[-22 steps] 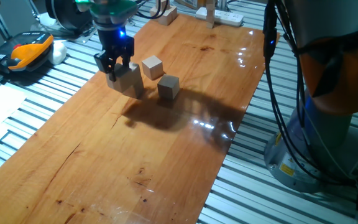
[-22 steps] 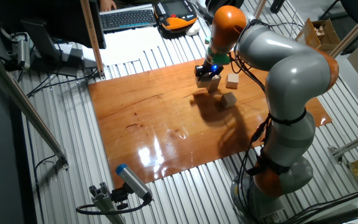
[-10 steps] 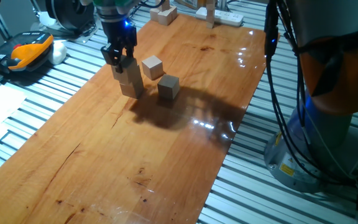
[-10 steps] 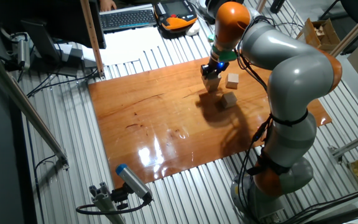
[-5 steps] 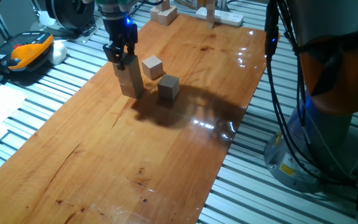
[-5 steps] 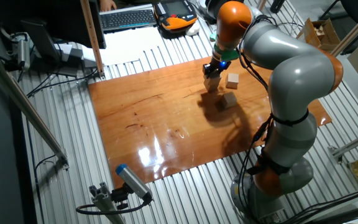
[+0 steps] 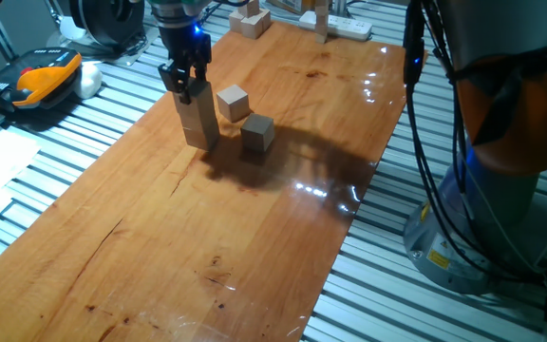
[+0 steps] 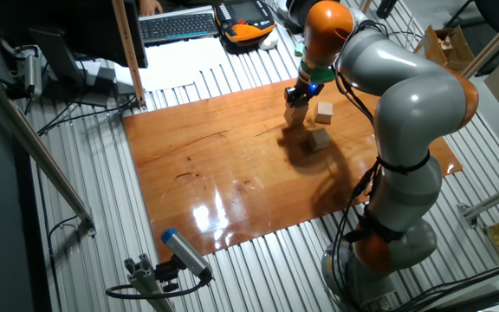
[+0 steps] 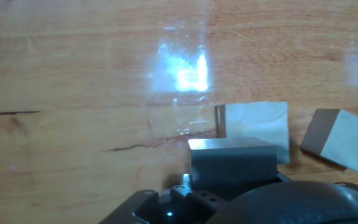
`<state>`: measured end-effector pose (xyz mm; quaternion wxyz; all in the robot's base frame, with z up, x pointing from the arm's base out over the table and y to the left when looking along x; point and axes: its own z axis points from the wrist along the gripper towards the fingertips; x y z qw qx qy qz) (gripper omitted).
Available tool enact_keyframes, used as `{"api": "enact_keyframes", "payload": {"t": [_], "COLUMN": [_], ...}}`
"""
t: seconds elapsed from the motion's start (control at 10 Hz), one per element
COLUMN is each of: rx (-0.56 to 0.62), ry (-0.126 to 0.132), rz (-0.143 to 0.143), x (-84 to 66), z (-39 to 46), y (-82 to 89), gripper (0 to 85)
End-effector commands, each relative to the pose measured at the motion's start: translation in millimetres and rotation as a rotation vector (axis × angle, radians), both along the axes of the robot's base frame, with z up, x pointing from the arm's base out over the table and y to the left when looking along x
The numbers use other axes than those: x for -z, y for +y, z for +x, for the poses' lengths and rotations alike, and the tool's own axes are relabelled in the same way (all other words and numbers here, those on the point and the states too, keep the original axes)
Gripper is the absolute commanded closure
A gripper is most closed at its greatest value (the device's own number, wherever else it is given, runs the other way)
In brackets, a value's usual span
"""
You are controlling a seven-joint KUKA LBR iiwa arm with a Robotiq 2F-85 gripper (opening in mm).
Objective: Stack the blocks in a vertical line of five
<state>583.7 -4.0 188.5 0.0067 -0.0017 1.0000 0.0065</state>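
A short stack of blocks [image 7: 198,122] stands in the upper left of one fixed view, on the wooden board [image 7: 207,237], apparently three cubes high, with the gripper [image 7: 183,84] right at its top; the jaws look narrow and seem to pinch the upper cube, though whether they grip it or have just let go cannot be told. Two loose blocks lie just beside the stack to the right: one [image 7: 233,102] nearer the top of the frame and one [image 7: 257,132] lower. A further block [image 7: 254,21] seems to sit at the board's far end near the white power strip [image 7: 345,27]. The step in hand looks like placing the third cube; next the jaws would need to open, lift straight up and fetch a loose block. The hand view shows the top block [image 9: 232,160] with the two loose blocks beyond it
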Motion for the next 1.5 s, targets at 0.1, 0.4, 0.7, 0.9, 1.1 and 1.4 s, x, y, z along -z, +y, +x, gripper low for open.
{"api": "enact_keyframes", "payload": {"t": [0.1, 0.4, 0.7, 0.9, 1.1, 1.4], "rx": [0.000, 0.005, 0.000, -0.003, -0.009, -0.020], "ry": [-0.004, -0.010, -0.005, -0.005, -0.006, -0.007], "rz": [-0.002, -0.008, -0.008, -0.008, -0.011, -0.013], "x": [1.3, 0.3, 3.2, 3.2, 4.0, 6.6], "z": [4.0, 2.5, 7.1, 7.1, 7.3, 6.3], "y": [-1.3, -2.2, -5.0, -6.0, -8.1, -15.9], "gripper": [85.0, 85.0, 85.0, 85.0, 85.0, 85.0]}}
